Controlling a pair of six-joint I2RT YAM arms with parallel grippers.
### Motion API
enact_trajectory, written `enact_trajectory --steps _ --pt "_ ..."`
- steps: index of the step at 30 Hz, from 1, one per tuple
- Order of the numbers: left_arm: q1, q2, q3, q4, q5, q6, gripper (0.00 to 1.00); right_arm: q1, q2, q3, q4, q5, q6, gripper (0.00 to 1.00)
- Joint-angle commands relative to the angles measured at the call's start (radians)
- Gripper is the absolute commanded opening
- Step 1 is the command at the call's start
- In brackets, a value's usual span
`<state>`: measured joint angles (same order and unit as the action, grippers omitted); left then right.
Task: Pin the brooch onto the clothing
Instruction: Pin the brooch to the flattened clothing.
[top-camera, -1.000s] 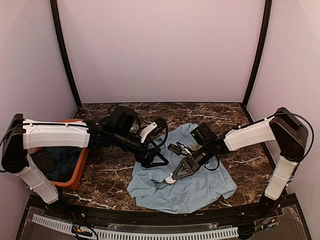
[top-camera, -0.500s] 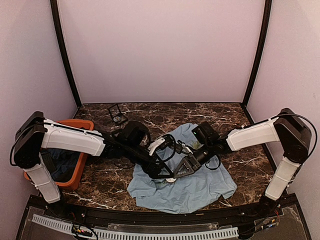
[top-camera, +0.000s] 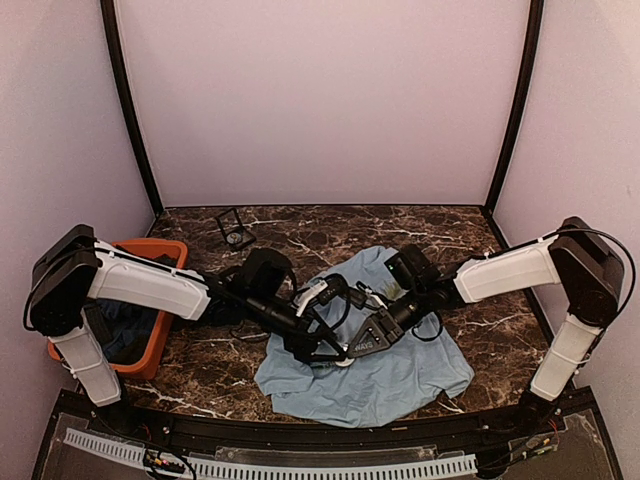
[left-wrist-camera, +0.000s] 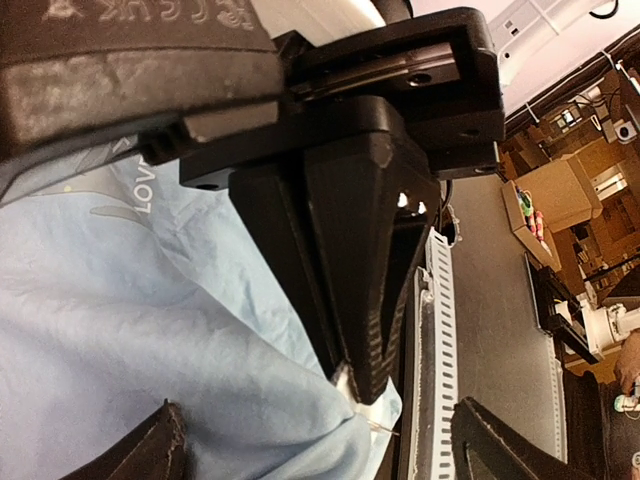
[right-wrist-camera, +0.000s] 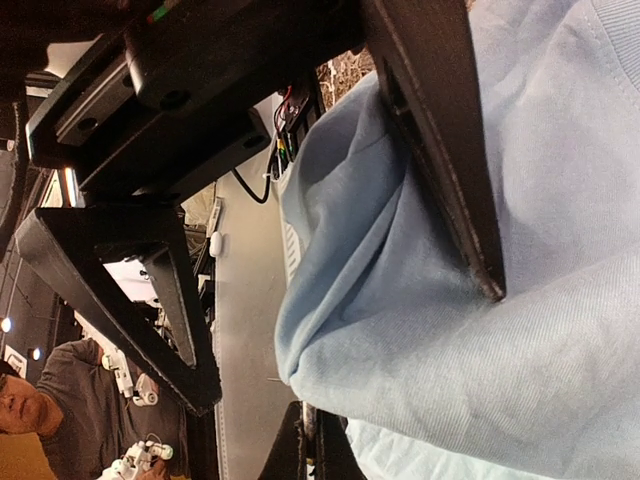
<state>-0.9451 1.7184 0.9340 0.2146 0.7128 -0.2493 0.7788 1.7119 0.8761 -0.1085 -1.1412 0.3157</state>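
T-shirt (top-camera: 400, 375): light blue, lies crumpled on the dark marble table (top-camera: 440, 225), near the front edge between both arms; shows part of a white print in the left wrist view

Left gripper (top-camera: 322, 350): extends from the left, hangs low over the shirt's left half, jaws released and wide, one finger (left-wrist-camera: 150, 450) at each lower corner of its own camera. Straddles a raised fold of cloth and the tips of the right gripper (top-camera: 348, 354); touches the fold with one finger in the right wrist view

Right gripper: extends from the right, jaws clenched tight, tips set on the blue cloth. Just below those tips: a thin sliver (left-wrist-camera: 386, 431)

Brooch: cannot be made out, nor whether clamped in the shut tips

Off to the left: orange bin (top-camera: 160, 243) with darker blue garments (top-camera: 125, 325); toward the back, small black-framed square case (top-camera: 236, 231)
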Motion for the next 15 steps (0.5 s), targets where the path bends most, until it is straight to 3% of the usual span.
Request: enact_trajectory --steps 1,15 --pt "0.013 -0.007 -0.033 0.056 0.079 -0.008 0.88 0.003 -0.01 -0.01 -0.002 -0.016 -0.03 0.0" --pt "0.031 0.047 -0.018 0.074 0.174 -0.004 0.66 0.004 -0.002 0.025 -0.082 -0.001 -0.099 0.0"
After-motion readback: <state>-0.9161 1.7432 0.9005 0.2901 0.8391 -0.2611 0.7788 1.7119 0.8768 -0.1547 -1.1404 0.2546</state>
